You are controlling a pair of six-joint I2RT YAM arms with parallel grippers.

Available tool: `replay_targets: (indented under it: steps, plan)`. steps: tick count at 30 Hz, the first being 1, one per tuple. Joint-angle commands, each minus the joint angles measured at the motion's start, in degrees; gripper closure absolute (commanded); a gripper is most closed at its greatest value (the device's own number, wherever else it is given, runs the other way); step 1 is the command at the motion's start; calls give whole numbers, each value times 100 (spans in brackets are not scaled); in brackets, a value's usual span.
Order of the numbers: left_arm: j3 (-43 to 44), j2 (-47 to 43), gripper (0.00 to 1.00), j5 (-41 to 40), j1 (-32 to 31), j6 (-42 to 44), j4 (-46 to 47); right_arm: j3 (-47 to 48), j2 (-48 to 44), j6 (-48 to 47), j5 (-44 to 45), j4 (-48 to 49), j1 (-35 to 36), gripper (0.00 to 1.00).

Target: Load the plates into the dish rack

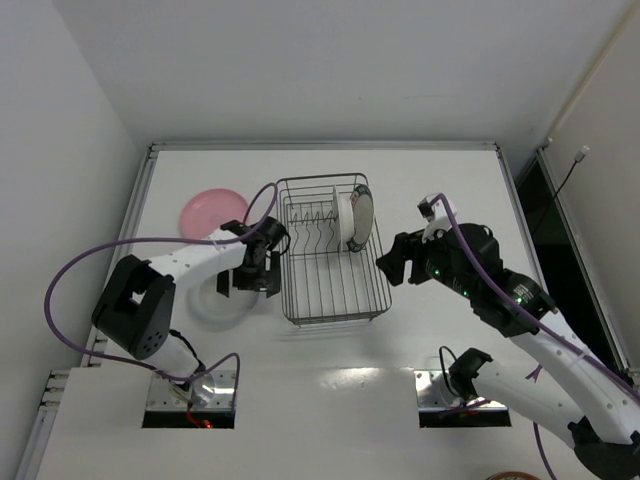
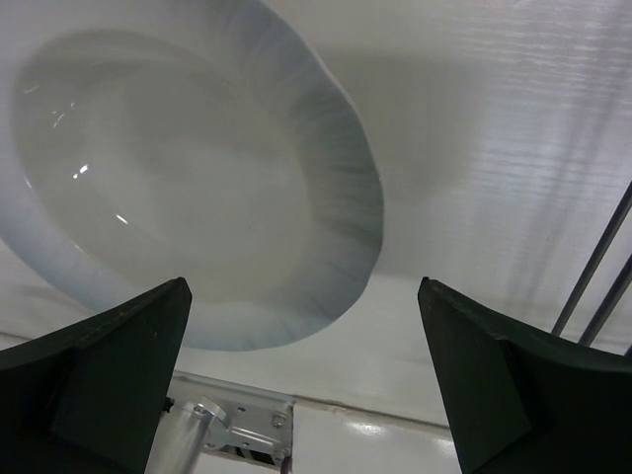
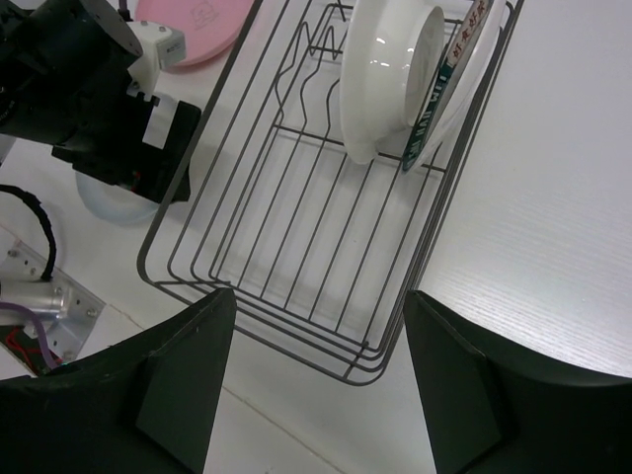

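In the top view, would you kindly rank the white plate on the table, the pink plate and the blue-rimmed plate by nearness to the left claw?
1. White plate, on the table right beneath the left claw.
2. Pink plate, lying flat, farther back on the left.
3. Blue-rimmed plate, standing in the dish rack, to the right.

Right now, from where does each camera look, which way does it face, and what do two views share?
Top external: above and behind the bases, facing down on the table; left arm and right arm show.
Left wrist: on the left arm, facing down at a white plate on the table; open left gripper shows.
Right wrist: on the right arm, facing down across the rack; open right gripper shows.
Shared: top and right wrist both show rack, pink plate, racked plates.
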Motion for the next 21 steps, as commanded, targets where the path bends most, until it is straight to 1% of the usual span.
replay_targets:
  steps: [1, 7, 9, 10, 11, 13, 14, 17, 18, 20, 21]
  plan:
    - [3, 109, 0, 476, 63, 98, 481, 121, -44, -35, -12, 34, 23, 33]
    - [-164, 259, 0, 757, 116, 160, 770, 173, -44, -35, -12, 34, 23, 33]
    - [-217, 311, 3, 810, 116, 212, 832, 174, -44, -35, 57, -27, 23, 33]
    - [-269, 312, 6, 897, 116, 265, 833, 174, -44, -35, 58, -27, 23, 33]
    - [-339, 312, 12, 985, 116, 265, 902, 174, -96, -35, 58, -79, 23, 33]
    - [-409, 312, 17, 1073, 116, 317, 991, 174, -96, -35, 180, -141, 23, 33]
    - [-480, 260, 23, 1160, 116, 318, 1078, 174, -96, -35, 181, -141, 23, 33]
    - [-542, 259, 34, 1249, 116, 318, 1149, 174, -96, -35, 181, -194, 23, 33]
    - [-542, 259, 43, 1301, 116, 379, 1149, 174, -96, -35, 181, -194, 23, 33]
    - [-542, 190, 54, 1354, 116, 379, 1149, 174, -149, -35, 233, -194, 23, 33]
    - [-542, 189, 65, 1355, 116, 379, 1149, 174, -149, -35, 234, -194, 23, 33]
